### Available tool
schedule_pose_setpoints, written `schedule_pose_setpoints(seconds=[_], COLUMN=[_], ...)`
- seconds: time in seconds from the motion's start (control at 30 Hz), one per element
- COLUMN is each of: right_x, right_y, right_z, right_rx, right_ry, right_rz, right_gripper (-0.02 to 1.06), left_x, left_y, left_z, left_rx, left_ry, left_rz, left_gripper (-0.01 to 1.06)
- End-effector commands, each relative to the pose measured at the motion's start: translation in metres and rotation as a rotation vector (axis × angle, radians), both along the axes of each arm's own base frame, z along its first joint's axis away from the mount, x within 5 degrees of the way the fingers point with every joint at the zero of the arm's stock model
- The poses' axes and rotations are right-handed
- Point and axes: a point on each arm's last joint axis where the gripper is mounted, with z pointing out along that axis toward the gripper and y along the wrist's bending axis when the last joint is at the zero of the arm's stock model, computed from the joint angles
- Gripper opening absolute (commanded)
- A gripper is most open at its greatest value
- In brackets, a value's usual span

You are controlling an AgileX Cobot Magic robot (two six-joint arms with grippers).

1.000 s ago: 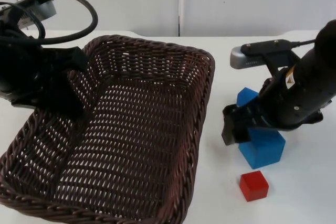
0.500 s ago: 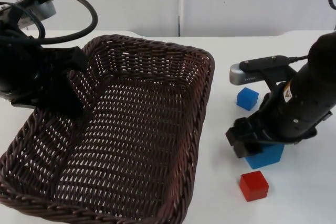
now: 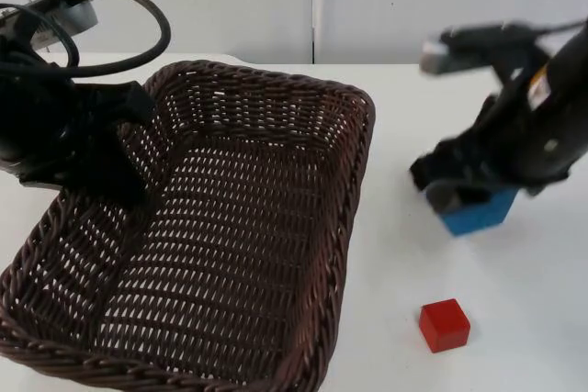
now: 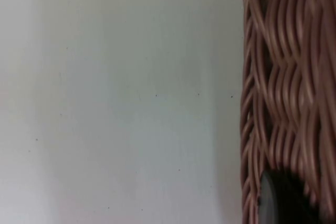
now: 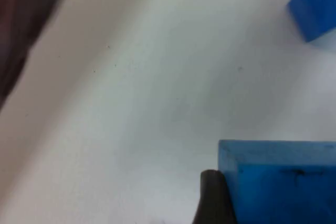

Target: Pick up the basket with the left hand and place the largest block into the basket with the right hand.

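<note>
The left pincer (image 3: pixel 129 167) is clamped on the woven basket (image 3: pixel 211 236) at the rim's 10 o'clock side, holding it steady on the white bench (image 3: pixel 395 319). The right pincer (image 3: pixel 459 201) is closed on the large blue block (image 3: pixel 478 211), carried clear of the bench at 3 o'clock from the basket. A small red block (image 3: pixel 445 325) rests at 5 o'clock. The right wrist view shows a smaller blue block (image 5: pixel 315 9) on the bench.

Recommended procedure: raise the block above rim height, traverse toward 9 o'clock, centre it over the weave, lower, then release. Keep the basket steady. No legible brand or writing; a yellow sticker on the right arm (image 3: pixel 542 126) cannot be read.
</note>
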Motion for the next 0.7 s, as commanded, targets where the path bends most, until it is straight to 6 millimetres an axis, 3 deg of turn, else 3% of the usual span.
schedule_pose_setpoints(seconds=[0.0, 0.13, 0.27, 0.3, 0.43, 0.67], right_x=[-0.004, -0.013, -0.029, -0.029, -0.044, -0.054], right_y=[-0.005, -0.012, -0.023, -0.023, -0.032, -0.038], right_z=[0.021, 0.05, 0.094, 0.094, 0.127, 0.146], right_rx=[-0.013, -0.006, 0.037, 0.037, 0.091, 0.125], right_ry=[-0.036, -0.074, -0.177, -0.177, -0.268, -0.323], right_rz=[0.019, 0.019, 0.02, 0.02, 0.015, 0.013], right_gripper=[0.0, 0.0, 0.0, 0.0, 0.0, 0.0], left_x=[-0.001, -0.001, -0.001, -0.001, -0.001, -0.001], left_y=[-0.002, -0.002, -0.002, -0.002, -0.002, -0.002], left_z=[0.005, 0.005, 0.005, 0.005, 0.005, 0.005], left_rx=[-0.025, -0.024, -0.023, -0.023, -0.023, -0.023], left_ry=[-0.007, -0.009, -0.01, -0.01, -0.01, -0.01], left_rz=[0.023, 0.024, 0.025, 0.025, 0.025, 0.025], left_gripper=[0.0, 0.0, 0.0, 0.0, 0.0, 0.0])
